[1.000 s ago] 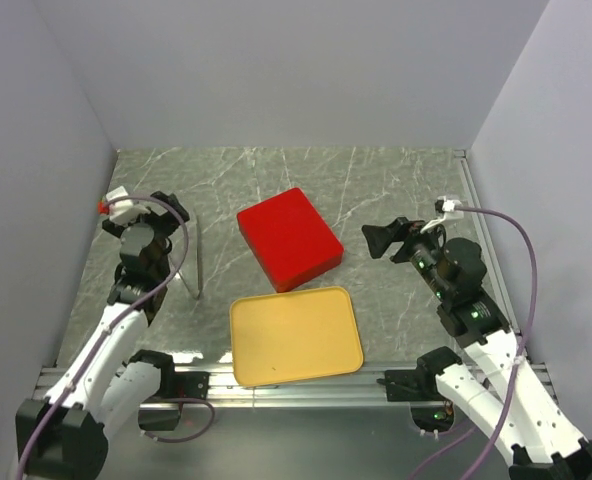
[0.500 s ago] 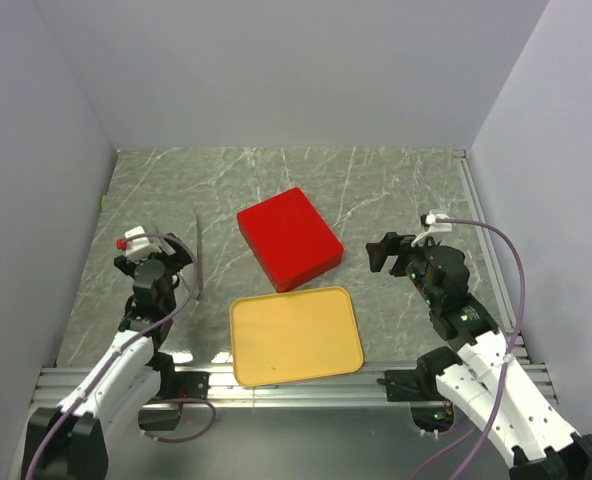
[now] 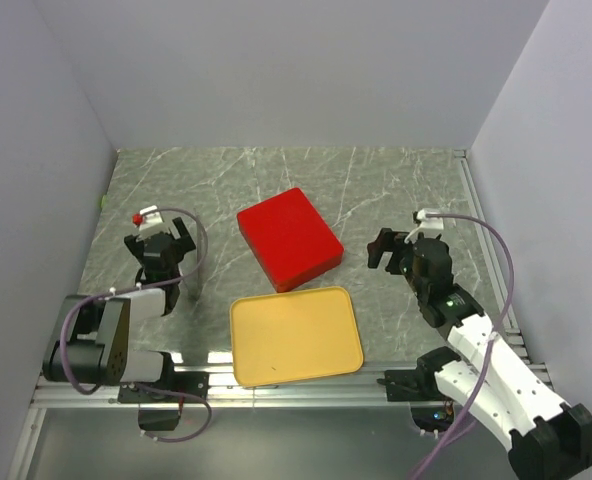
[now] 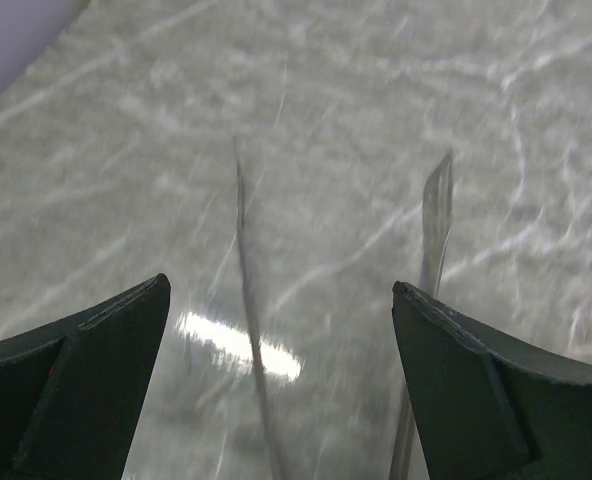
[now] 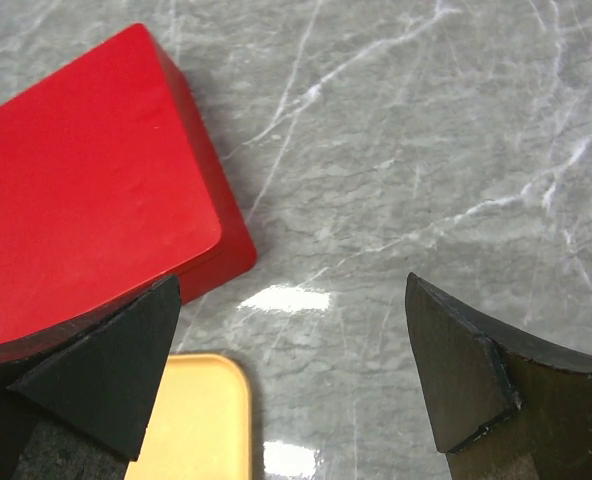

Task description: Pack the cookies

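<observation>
No cookies show in any view. A closed red box [image 3: 288, 238] lies at the table's middle, also in the right wrist view [image 5: 91, 180]. An empty yellow tray [image 3: 296, 335] lies in front of it, its corner in the right wrist view [image 5: 201, 420]. My left gripper [image 3: 166, 258] is open and empty, low at the left; its jaws [image 4: 278, 285] face a pair of thin metal tongs. My right gripper [image 3: 380, 250] is open and empty just right of the red box, its jaws [image 5: 293, 280] over bare table.
The metal tongs lie on edge between my left gripper and the tray. Grey walls close the table at the left, back and right. A metal rail [image 3: 276, 385] runs along the near edge.
My left arm has folded back toward its base, and its gripper has come nearer and lower beside the metal tongs. My right gripper has shifted lower and slightly nearer. Box and tray have not moved.
</observation>
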### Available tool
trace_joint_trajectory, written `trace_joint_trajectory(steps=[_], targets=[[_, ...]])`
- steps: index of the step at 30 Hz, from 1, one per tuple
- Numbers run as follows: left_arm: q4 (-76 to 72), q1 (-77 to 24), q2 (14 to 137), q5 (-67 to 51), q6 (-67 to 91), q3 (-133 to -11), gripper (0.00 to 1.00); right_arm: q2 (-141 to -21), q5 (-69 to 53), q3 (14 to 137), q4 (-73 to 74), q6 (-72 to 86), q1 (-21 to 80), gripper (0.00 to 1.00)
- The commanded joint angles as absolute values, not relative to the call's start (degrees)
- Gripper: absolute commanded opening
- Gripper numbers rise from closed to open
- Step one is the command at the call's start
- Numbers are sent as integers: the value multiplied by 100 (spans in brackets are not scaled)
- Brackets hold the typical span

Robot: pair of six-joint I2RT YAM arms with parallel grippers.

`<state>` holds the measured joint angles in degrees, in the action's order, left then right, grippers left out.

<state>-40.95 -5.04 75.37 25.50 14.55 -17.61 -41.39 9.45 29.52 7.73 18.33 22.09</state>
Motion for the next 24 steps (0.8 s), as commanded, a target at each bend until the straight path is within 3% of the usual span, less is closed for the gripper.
trace_joint_trajectory(steps=[1,8,9,12,13,24], targets=[[-5369,-308,7891,1971,1187,-2039,99,-4454,1379,3006,317,1688,2145,100],[-6634,-185,8209,1345,1046,-1530,99,-5176,2127,3146,115,1530,1907,100],[-7436,-150,8305,1353,1063,-1277,100,-5229,2214,3155,36,1529,1881,100],[-6909,-79,8280,1345,1186,-1318,99,-5484,2521,3129,-394,1555,1820,100],[-7395,-79,8436,1353,1117,-1275,99,-5624,2592,3094,-517,1590,1785,100],[-7075,-97,8349,1397,1125,-1353,99,-6354,3129,2628,-2108,1757,959,100]])
